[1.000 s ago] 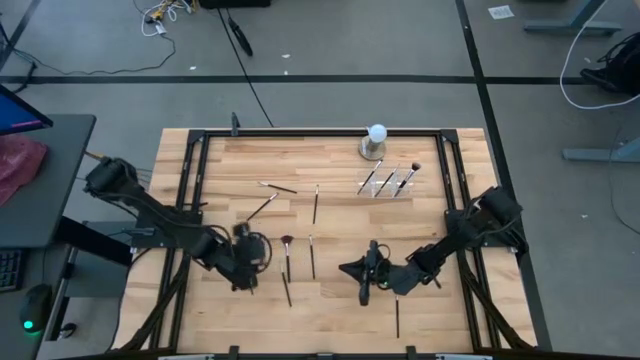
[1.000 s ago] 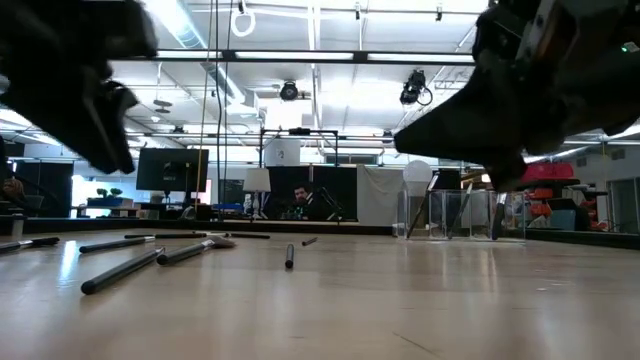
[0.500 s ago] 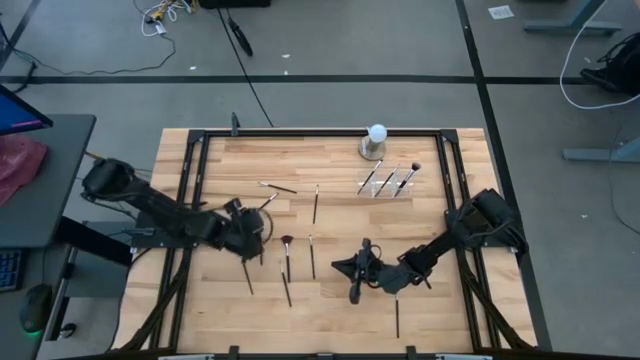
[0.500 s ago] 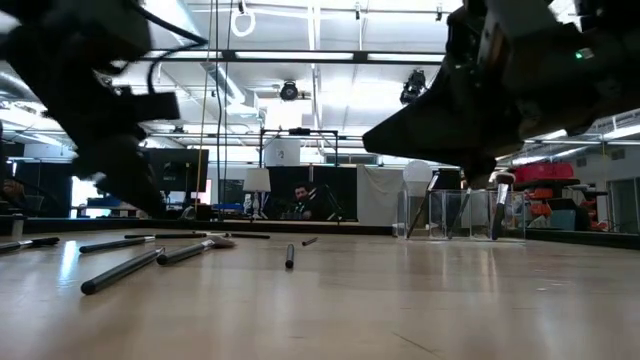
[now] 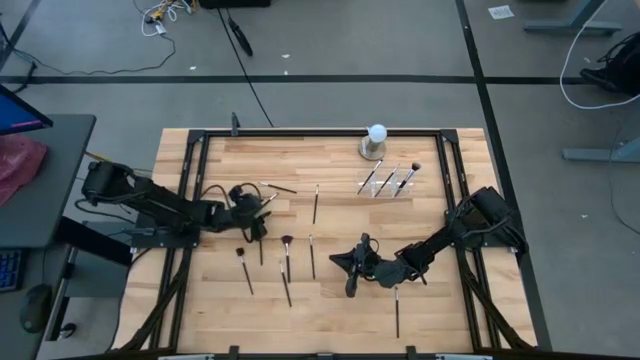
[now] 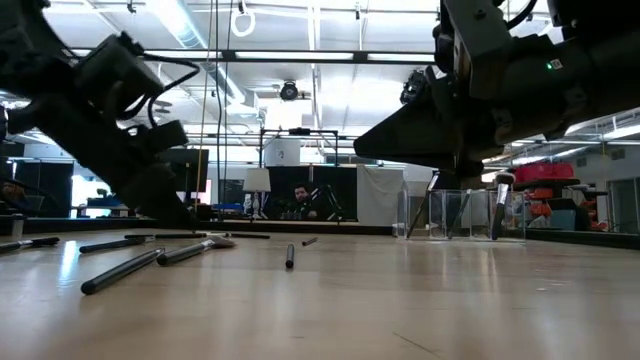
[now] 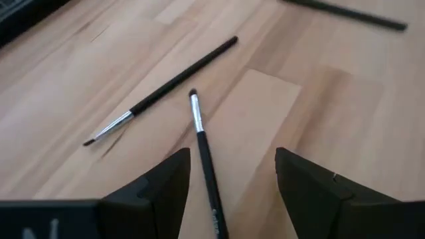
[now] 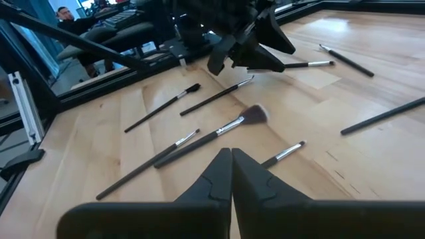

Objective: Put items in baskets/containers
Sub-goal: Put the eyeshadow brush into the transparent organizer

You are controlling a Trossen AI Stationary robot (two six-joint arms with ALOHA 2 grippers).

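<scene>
Left claw [image 5: 262, 207] low over the left part of the wooden desk [image 5: 330, 310], fingers [image 7: 319, 192] spread apart and holding nothing, a thin dark brush [image 7: 204, 159] lying on the wood between them, silver band toward its far end. Just beyond, a second slim brush [image 7: 163, 89] lying at a slant, tip close to the first but not touching. Right claw [image 5: 349, 281] low over the middle of the desk toward the front edge, fingers [image 8: 229, 174] pressed together with nothing between them. Ahead of that claw, a fluffy-tipped brush [image 8: 219, 136] among several other loose brushes scattered flat on the wood. One more brush [image 5: 397, 310] lying alone near the front edge, just beside the right arm. Clear tray [image 5: 388, 182] near the back right of the desk, well apart from both claws, with three brushes [image 5: 404, 180] resting across it. White ball on a grey base [image 5: 375, 140] standing just behind the tray. A person seated far off in the room, seen from the low view.
</scene>
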